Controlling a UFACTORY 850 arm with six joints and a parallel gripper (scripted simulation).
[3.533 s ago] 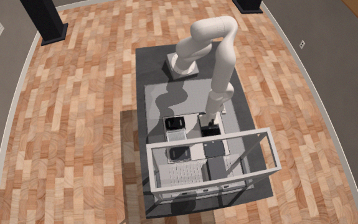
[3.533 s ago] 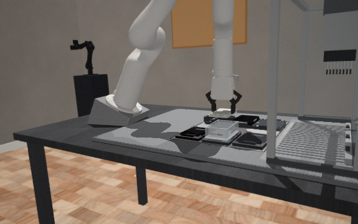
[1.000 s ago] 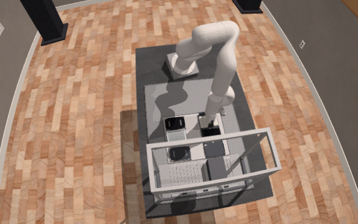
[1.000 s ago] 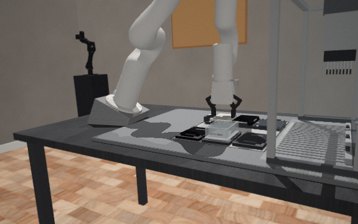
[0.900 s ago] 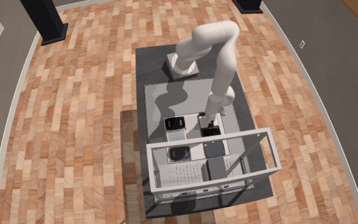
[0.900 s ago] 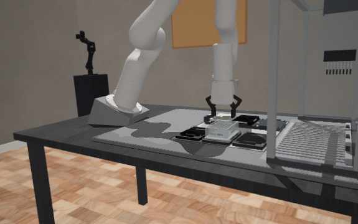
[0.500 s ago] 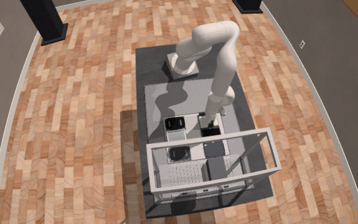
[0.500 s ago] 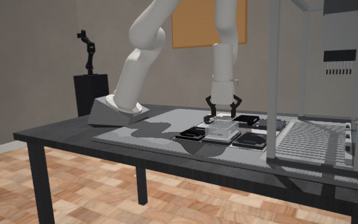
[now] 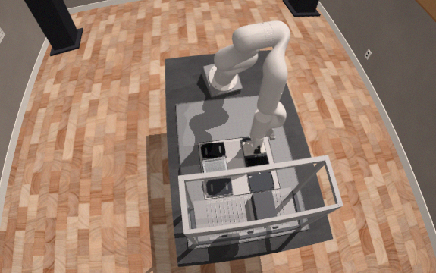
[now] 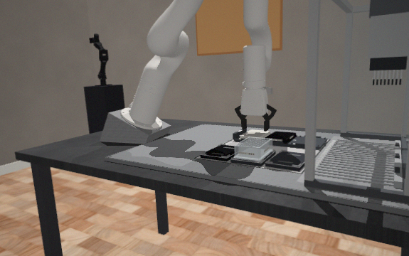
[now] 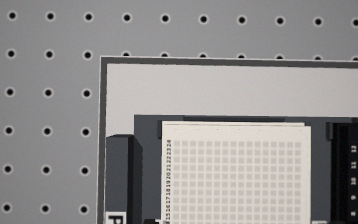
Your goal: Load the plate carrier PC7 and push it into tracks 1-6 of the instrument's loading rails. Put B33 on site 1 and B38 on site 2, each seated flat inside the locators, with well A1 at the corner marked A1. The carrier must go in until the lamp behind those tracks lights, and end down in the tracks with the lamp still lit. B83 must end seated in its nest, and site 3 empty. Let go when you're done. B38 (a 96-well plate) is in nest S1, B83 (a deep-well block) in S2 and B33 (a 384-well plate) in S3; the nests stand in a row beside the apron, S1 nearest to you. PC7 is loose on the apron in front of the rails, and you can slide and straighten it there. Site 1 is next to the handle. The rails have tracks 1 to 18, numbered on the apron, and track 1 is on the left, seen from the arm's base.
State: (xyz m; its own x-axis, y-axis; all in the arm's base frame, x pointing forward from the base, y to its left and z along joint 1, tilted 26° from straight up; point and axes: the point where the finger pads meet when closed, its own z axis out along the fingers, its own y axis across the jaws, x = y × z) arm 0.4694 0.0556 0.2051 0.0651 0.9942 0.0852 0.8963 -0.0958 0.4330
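The 384-well plate B33 (image 11: 236,175) lies flat on site 1 of the dark carrier PC7 (image 9: 260,167), at the handle end (image 11: 121,175). My gripper (image 10: 253,129) is open just above it, with a finger to each side and nothing held. It also shows in the top view (image 9: 257,149). The black plate B38 (image 11: 352,170) (image 9: 256,160) sits beside it on site 2. Site 3 (image 9: 261,181) is bare grey. The deep-well block B83 (image 10: 253,147) stands in the middle nest. Nests S1 (image 9: 213,149) and S3 (image 9: 218,186) are empty.
The carrier lies on the light apron (image 11: 230,90) in front of the ribbed loading rails (image 10: 357,156). The instrument's open frame (image 9: 259,197) stands over the rails, with a post (image 10: 311,92) close to site 3. A perforated plate (image 11: 45,110) surrounds the apron.
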